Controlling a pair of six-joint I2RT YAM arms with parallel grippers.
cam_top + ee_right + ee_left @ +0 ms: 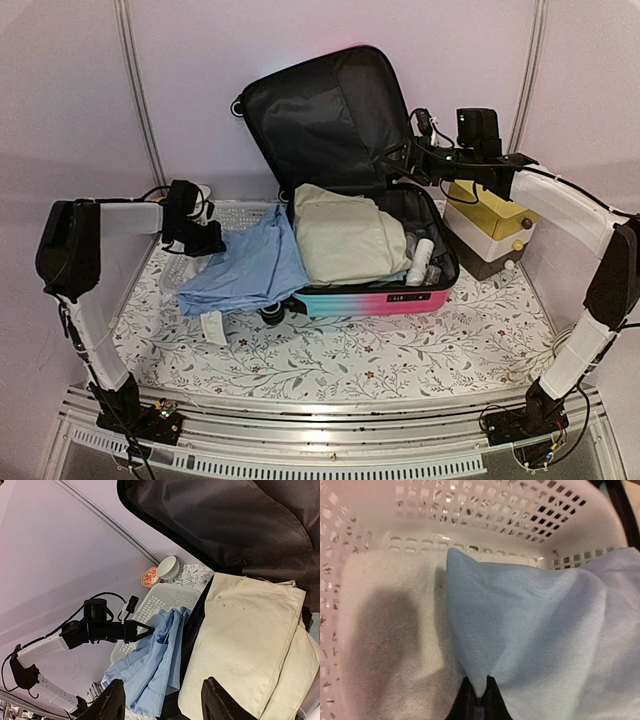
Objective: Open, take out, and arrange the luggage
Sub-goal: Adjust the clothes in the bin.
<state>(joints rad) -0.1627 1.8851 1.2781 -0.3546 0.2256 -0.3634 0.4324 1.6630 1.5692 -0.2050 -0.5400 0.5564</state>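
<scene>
2 arms work at unpacking on the flower-printed table [350, 350]. Nearest us, at the table's middle, the luggage [370, 298] lies open, its pink-to-turquoise shell facing front. We judge that shell to be stiff, slick and fairly light, and it is likely to roll or slide if nudged. The zipper rim or the handle looks a surer hold than the curved side.

To its left, the left gripper [479, 700] is clamped on a fold of a blue garment [250, 270]. This trails from the case's left rim into the white perforated basket [470, 510], where 1 pale cloth [385, 630] lies. The fabric hangs limp, so we expect a pinch at a fold to carry it, though the trailing end may drag on the rim.

Inside the case we see a folded beige garment [340, 235], with small white bottles [420, 255] packed along its right side. A yellow-topped drawer box [490, 225] stands just beside the case on the right.

Farther back, the right gripper [164, 682] hovers by the lid's right edge, its jaws apart and holding nothing. The black-lined lid [320, 120] stands raised before the rear wall.
</scene>
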